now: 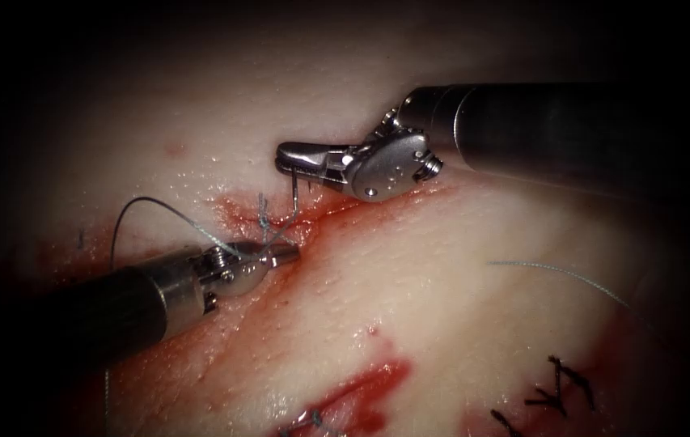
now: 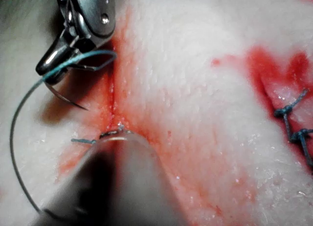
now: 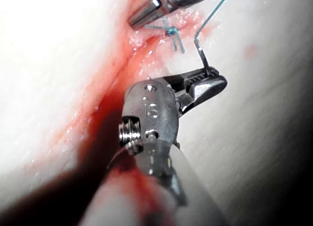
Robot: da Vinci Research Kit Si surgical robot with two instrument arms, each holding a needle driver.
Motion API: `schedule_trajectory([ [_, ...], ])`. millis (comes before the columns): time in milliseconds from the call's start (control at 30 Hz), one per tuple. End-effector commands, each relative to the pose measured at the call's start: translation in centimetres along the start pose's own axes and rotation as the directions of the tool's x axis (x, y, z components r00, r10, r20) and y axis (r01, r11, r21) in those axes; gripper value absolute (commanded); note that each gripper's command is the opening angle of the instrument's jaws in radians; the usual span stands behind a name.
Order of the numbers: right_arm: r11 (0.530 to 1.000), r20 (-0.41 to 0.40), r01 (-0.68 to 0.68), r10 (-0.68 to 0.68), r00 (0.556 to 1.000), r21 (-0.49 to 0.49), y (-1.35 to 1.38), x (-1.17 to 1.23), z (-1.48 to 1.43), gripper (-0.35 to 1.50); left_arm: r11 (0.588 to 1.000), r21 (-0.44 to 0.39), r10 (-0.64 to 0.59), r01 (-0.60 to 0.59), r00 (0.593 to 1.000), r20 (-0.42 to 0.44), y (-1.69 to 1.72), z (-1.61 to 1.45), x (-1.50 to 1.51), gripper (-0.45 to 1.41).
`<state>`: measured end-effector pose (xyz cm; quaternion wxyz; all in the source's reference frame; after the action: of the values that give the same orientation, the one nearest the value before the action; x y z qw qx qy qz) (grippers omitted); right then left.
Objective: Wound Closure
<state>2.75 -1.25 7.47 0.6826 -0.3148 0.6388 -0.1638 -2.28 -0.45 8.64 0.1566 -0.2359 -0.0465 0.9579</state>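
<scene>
No readable text, label, brand, number or sign appears anywhere, apart from a small letter-like marking on the right tool's metal joint.

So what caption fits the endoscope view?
Right tool grips the needle above the cut; left tool rests beside a knot.

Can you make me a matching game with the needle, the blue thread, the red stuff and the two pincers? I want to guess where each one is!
Things:
1. needle
2. thread
3. red fluid
4. left pincer

Places or states:
A. lies along the cut in the tissue
B. held by the right pincer, hanging clear above the cut
C. arcs up on the left side of the cut
D. tip resting at the cut, beside a small knot

Pairs: 1-B, 2-C, 3-A, 4-D
</scene>
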Motion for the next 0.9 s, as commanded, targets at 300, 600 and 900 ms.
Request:
schedule_trajectory([
  [300, 1.0, -0.004, -0.03, 0.03, 1.0, -0.005, 0.01, -0.01, 0.17, -0.35, 1.0, 0.002, 0.001, -0.001, 1.0, -0.002, -0.05, 0.08, 0.05, -0.11],
  [600, 0.999, -0.012, -0.035, 0.035, 0.999, -0.004, -0.01, 0.0, 0.23, -0.35, 1.0, 0.002, 0.001, -0.001, 1.0, -0.002, -0.05, 0.08, 0.05, -0.11],
  [900, 1.0, -0.006, -0.02, 0.02, 1.0, 0.012, -0.11, -0.07, 0.25, -0.35, 1.0, 0.003, 0.001, -0.001, 1.0, -0.002, -0.05, 0.08, 0.05, -0.15],
])
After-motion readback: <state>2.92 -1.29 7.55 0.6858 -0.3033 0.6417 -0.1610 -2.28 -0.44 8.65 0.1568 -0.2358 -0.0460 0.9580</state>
